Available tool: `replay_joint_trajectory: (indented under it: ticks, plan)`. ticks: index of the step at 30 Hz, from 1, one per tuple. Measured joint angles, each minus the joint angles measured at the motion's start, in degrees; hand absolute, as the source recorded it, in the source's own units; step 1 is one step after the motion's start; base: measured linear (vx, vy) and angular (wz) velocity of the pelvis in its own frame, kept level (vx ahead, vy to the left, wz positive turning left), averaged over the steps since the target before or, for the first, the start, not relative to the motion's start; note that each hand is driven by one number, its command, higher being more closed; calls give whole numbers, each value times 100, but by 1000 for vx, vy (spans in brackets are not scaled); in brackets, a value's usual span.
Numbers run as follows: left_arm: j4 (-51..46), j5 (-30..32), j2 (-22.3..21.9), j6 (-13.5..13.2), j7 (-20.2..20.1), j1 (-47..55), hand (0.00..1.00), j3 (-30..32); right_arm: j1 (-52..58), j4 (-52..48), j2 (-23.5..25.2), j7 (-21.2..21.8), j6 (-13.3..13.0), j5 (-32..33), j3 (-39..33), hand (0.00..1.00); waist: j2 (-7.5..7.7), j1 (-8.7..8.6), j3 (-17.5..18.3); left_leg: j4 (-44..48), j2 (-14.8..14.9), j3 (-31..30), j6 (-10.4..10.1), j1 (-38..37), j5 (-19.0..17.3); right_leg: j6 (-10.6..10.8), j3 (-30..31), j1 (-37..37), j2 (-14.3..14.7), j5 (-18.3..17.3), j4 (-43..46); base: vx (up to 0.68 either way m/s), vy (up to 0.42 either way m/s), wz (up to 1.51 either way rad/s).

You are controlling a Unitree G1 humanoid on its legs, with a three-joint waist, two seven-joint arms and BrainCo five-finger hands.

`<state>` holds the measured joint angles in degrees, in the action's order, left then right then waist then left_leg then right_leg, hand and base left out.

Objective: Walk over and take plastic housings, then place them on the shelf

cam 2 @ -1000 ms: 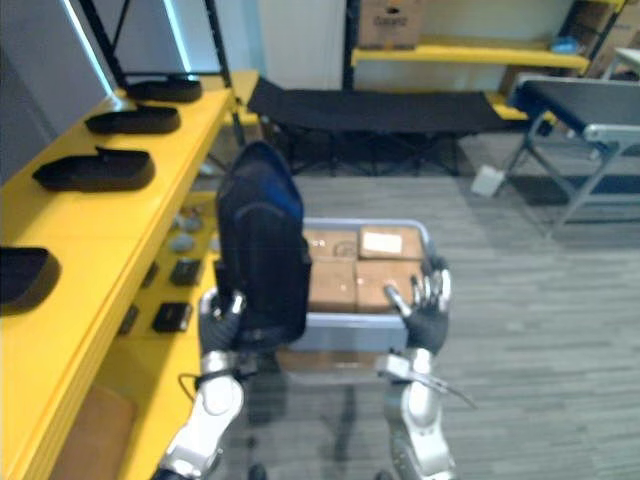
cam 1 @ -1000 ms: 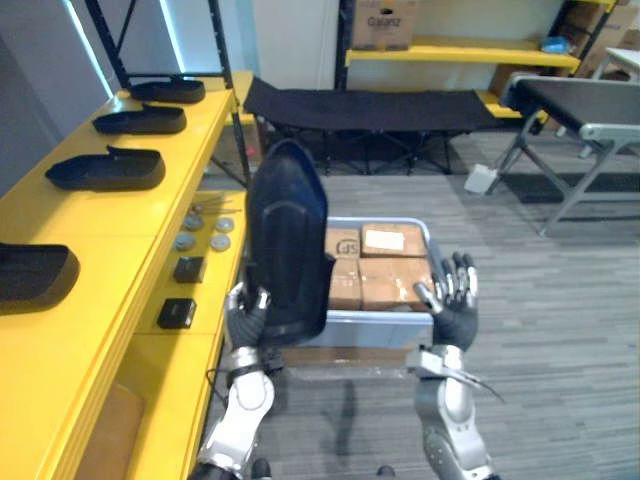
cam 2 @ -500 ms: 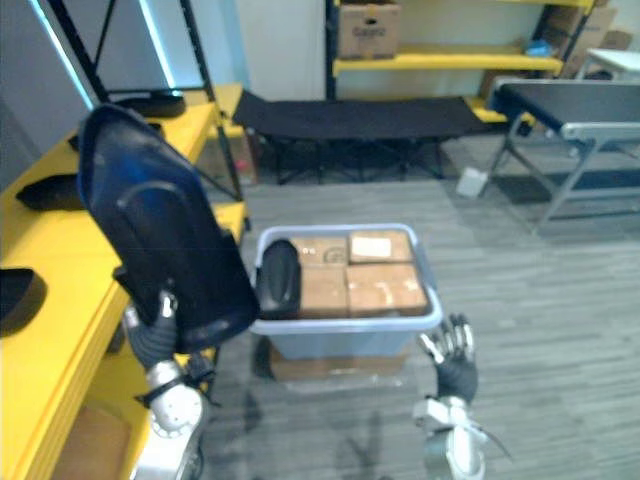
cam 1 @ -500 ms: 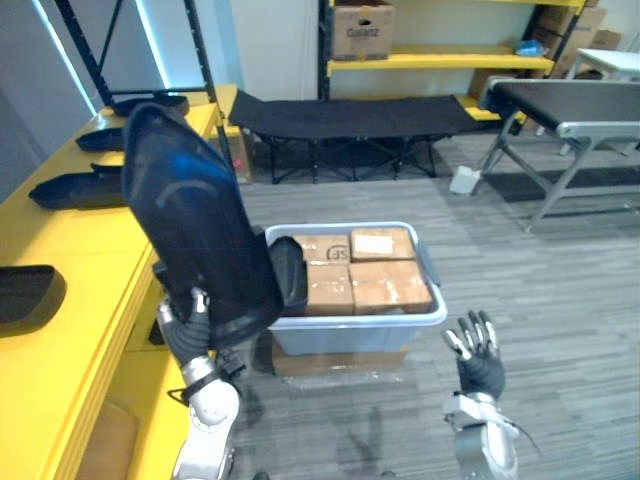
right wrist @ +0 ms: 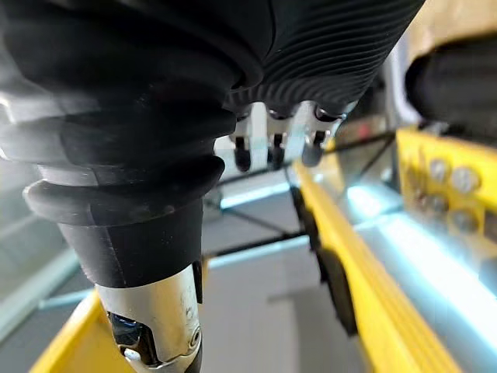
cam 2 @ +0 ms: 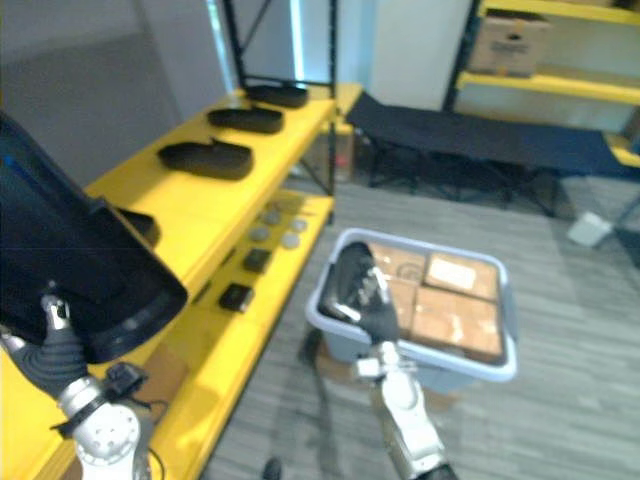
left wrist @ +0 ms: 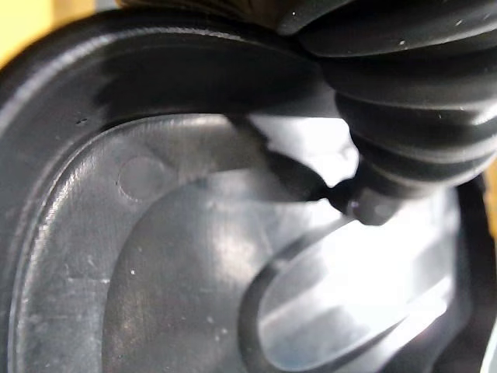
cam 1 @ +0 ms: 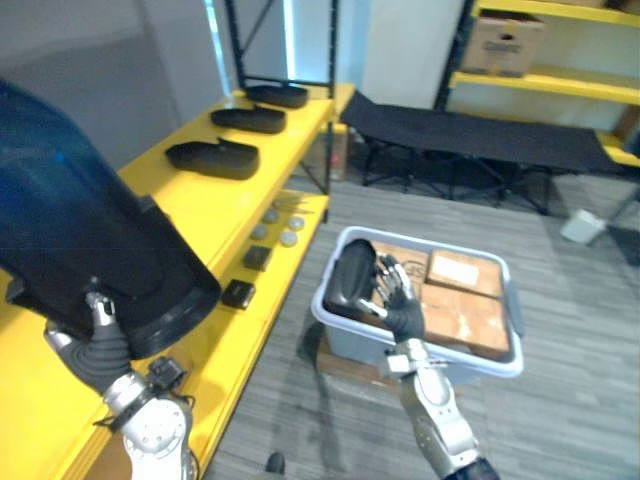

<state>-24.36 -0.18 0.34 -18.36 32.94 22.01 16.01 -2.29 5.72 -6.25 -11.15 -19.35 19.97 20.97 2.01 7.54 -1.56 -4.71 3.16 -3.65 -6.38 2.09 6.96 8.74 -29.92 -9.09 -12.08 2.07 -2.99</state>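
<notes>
My left hand [cam 1: 95, 350] is shut on a large black plastic housing [cam 1: 80, 240], holding it tilted above the near end of the yellow shelf [cam 1: 200, 205]. Its glossy inner face [left wrist: 194, 272] shows close up in the left wrist view. Three more black housings [cam 1: 212, 157] lie in a row further along the shelf. Another housing [cam 1: 350, 280] leans at the left end of a grey bin [cam 1: 470, 362]. My right hand [cam 1: 400, 305] is open in front of that bin, beside the leaning housing, its fingers [right wrist: 272, 144] straight.
The bin holds several cardboard boxes [cam 1: 460, 300]. Small dark blocks [cam 1: 237, 294] and round discs [cam 1: 280, 225] lie on the lower yellow ledge. A black cot [cam 1: 470, 130] stands behind the bin, and a far yellow rack carries a carton [cam 1: 503, 40]. Grey floor lies to the right.
The camera has swung left toward the shelf. My left hand has carried the housing from in front of the bin out over the shelf. My right hand has moved sideways by the bin.
</notes>
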Motion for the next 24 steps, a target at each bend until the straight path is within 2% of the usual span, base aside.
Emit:
replay_joint_trajectory:
  ticks: [4,6,7,9,10,12,14,16,17,18,19,21,24]
  plan:
    - [-112,-195,-115,-155,-343,114,100,138,-30,1,16,15,78,28,-13,0,-26,27,-130,2,7,-58,15,-22,-1,-35,-139,-100,2,-85,63,0,-10,14]
    - [-169,-215,-97,-316,-599,-3,100,117,0,2,4,45,188,45,-99,0,-33,-120,-286,-11,46,191,111,61,26,4,-474,-286,-4,-115,58,-65,-2,92]
    - [-169,-215,-60,-415,-783,-229,100,62,93,-3,-37,127,196,49,-245,0,-36,-239,-317,3,144,741,204,144,144,74,-881,-413,-38,-143,90,-64,21,128]
    - [-187,-250,-59,-580,-946,-496,100,8,177,-2,-118,130,194,-65,-431,0,-61,-207,-430,3,117,865,214,205,330,164,-1121,-503,-107,-204,218,-9,82,98]
    - [-265,-351,-27,-672,-957,-537,100,8,171,-3,-129,139,194,-136,-454,0,-51,-126,-489,2,62,847,224,239,326,162,-1133,-483,-174,-267,285,7,118,41]
    - [-313,-472,62,-707,-954,-566,100,6,171,-4,-59,203,164,-170,-455,0,-36,-129,-504,1,-8,784,241,298,308,151,-1165,-417,-265,-400,459,11,105,22]
    - [-312,-622,217,-710,-1014,-657,100,-69,186,-21,-54,272,158,-170,-463,0,-19,-162,-532,1,-57,708,276,306,304,-27,-919,-283,-352,-714,842,3,64,27]
    - [-207,-678,444,-743,-1219,-883,100,-256,335,-175,-20,316,-10,-172,-666,0,70,-239,-591,0,-142,523,320,293,333,-185,-192,-138,-323,-1133,1229,-17,-29,41]
    - [-141,-681,486,-747,-1261,-953,100,-327,379,-227,-14,323,-59,-173,-743,0,91,-248,-595,0,-162,479,317,297,339,-229,-39,-116,-323,-1173,1287,-4,-42,53]
    - [6,-702,546,-746,-1352,-1071,100,-439,419,-291,-16,347,-117,-177,-886,0,106,-340,-602,0,-206,357,277,315,397,-246,189,-123,-315,-1215,1357,-2,-39,45]
    - [133,-741,586,-734,-1394,-1136,100,-527,417,-291,-17,360,-177,-179,-987,0,106,-382,-602,2,-220,300,264,313,414,-191,207,-148,-317,-1251,1386,-6,-47,37]
    - [154,-790,582,-730,-1411,-1107,100,-566,412,-291,-22,380,-239,-285,-1074,0,87,-374,-613,4,-191,319,240,299,455,-146,227,-150,-293,-1278,1365,-29,-79,0]
    - [140,-792,531,-725,-1385,-1058,100,-583,318,-298,-64,604,-243,-419,-1066,0,-37,-342,-691,5,-37,406,186,292,493,-136,366,-83,-158,-1275,1324,-73,-74,-19]
